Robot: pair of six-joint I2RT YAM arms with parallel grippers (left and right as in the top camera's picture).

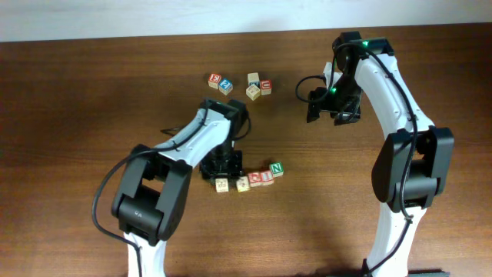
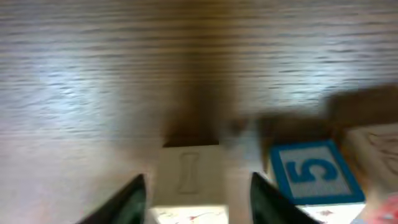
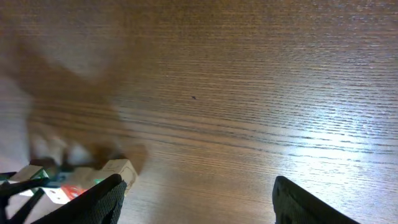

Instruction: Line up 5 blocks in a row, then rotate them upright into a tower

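Note:
A row of small wooden blocks [image 1: 256,178] lies at the table's middle front. Its left end is a pale block [image 1: 222,185]; red-lettered faces and a green N block [image 1: 277,168] follow to the right. My left gripper [image 1: 223,168] hangs low over that left end. In the left wrist view the pale block [image 2: 189,180] sits on the table between the two fingers [image 2: 132,200], with a gap on each side; the left gripper [image 2: 198,177] is open. The right gripper [image 1: 327,114] hovers open over bare wood at the back right, and in its wrist view the right gripper [image 3: 196,199] holds nothing.
A blue-faced cube marked 5 [image 2: 316,174] stands right beside the pale block. A second cluster of letter cubes [image 1: 253,85] lies at the back centre, with two more cubes [image 1: 220,82] to its left. Some blocks [image 3: 115,171] show at the lower left of the right wrist view.

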